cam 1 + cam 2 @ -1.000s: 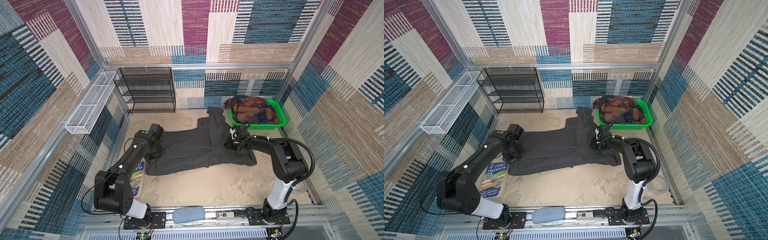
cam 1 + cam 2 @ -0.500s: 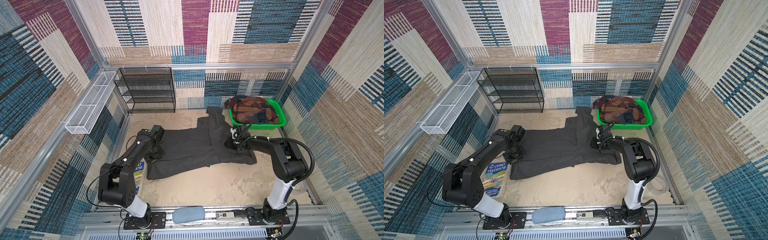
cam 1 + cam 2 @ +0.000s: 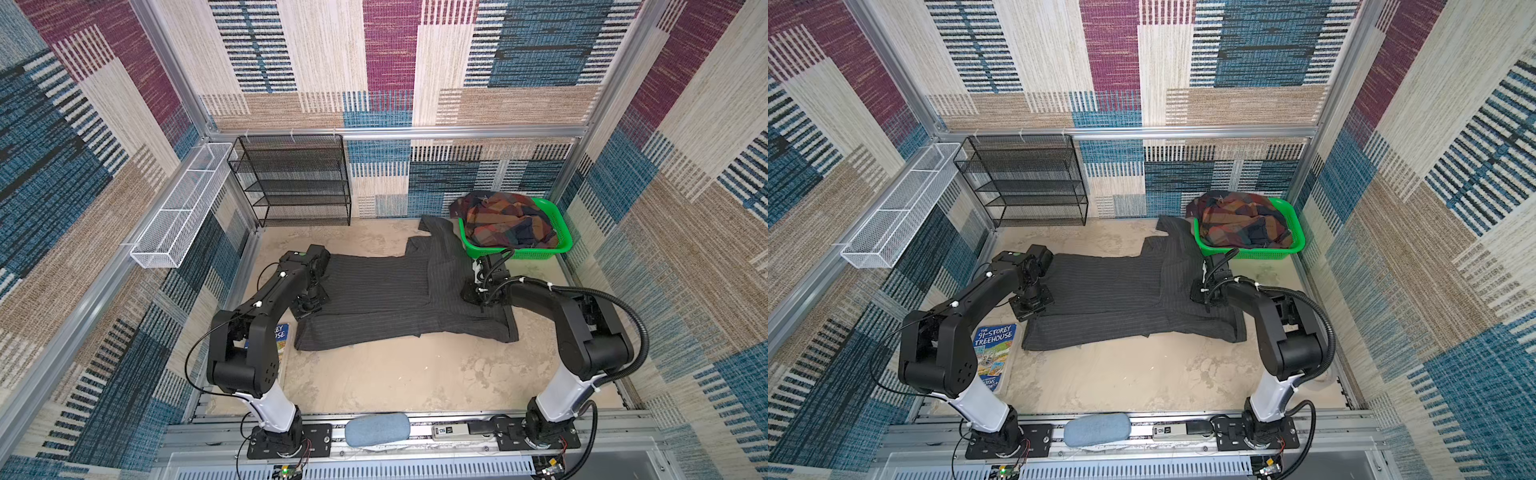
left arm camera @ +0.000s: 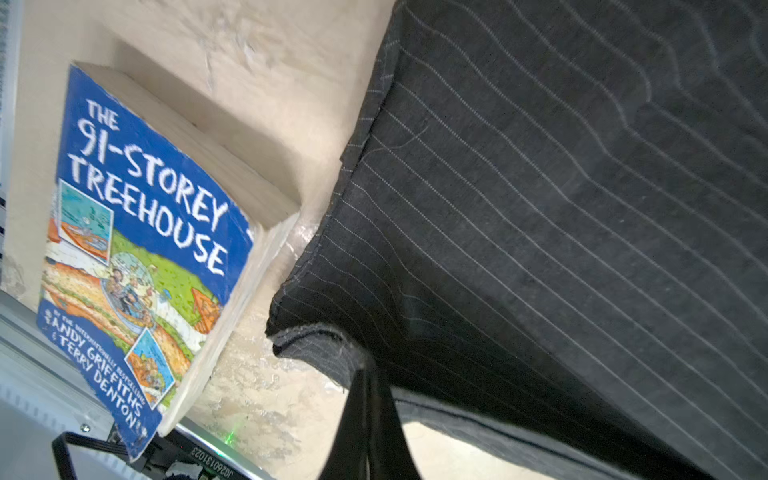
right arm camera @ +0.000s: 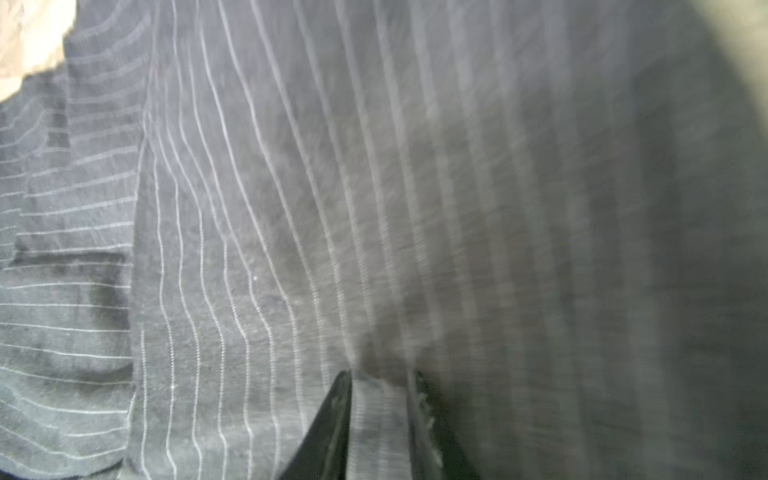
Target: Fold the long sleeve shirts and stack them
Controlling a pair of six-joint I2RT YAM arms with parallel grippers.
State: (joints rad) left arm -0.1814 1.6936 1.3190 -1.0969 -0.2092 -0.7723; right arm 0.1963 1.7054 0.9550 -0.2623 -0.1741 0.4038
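Cloth of the dark charcoal pinstriped shirt (image 3: 374, 291) is pinched by left end effector (image 4: 368, 376) only.

Arms reach forward low; left gripper clamped tight, right gripper partly open.

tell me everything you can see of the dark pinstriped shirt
The dark pinstriped shirt is charcoal cloth with thin pale stripes, spread mostly flat on the sandy table, layers overlapping. One sleeve reaches back beside the green basket. The left gripper pinches its hem corner; the right gripper's fingers are parted at the cloth.
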